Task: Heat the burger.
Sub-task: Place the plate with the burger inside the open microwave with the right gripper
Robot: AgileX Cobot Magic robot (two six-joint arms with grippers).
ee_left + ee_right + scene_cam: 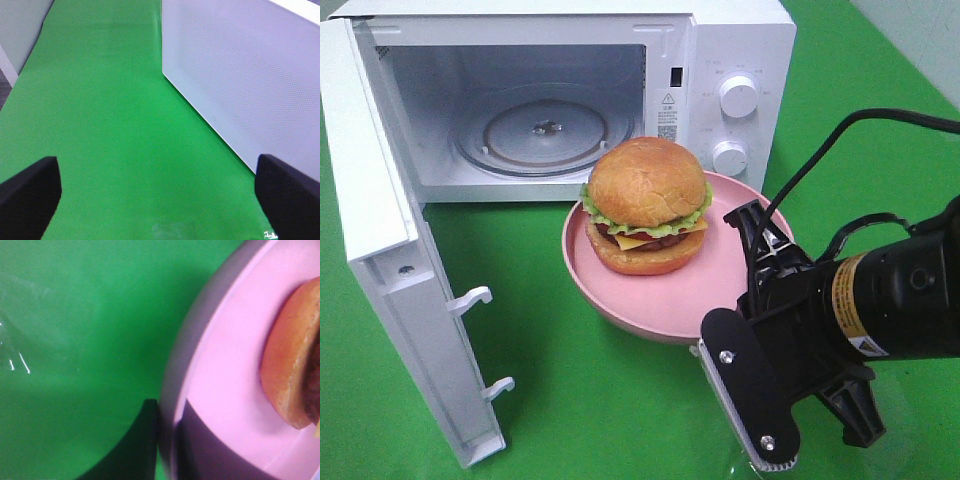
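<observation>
The burger (647, 205) has a glossy brown bun, a lettuce frill, cheese and a patty. It sits on a round pink plate (650, 300) just in front of the open microwave (550, 90). My right gripper (748, 285) is at the plate's right front rim. In the right wrist view this gripper (167, 440) is shut on the pink rim (200, 340), one dark finger (142, 445) outside it, with the burger's bottom bun (287, 355) beyond. My left gripper (160, 200) is open over bare green cloth with nothing between its fingers. It does not show in the high view.
The microwave door (390, 260) swings out to the left, with two latch hooks (480, 340) on its edge. A glass turntable (545, 130) lies inside the cavity. Two knobs (738, 95) are on the right panel. Green cloth (590, 410) covers the table. A white perforated panel (240, 75) stands beside the left gripper.
</observation>
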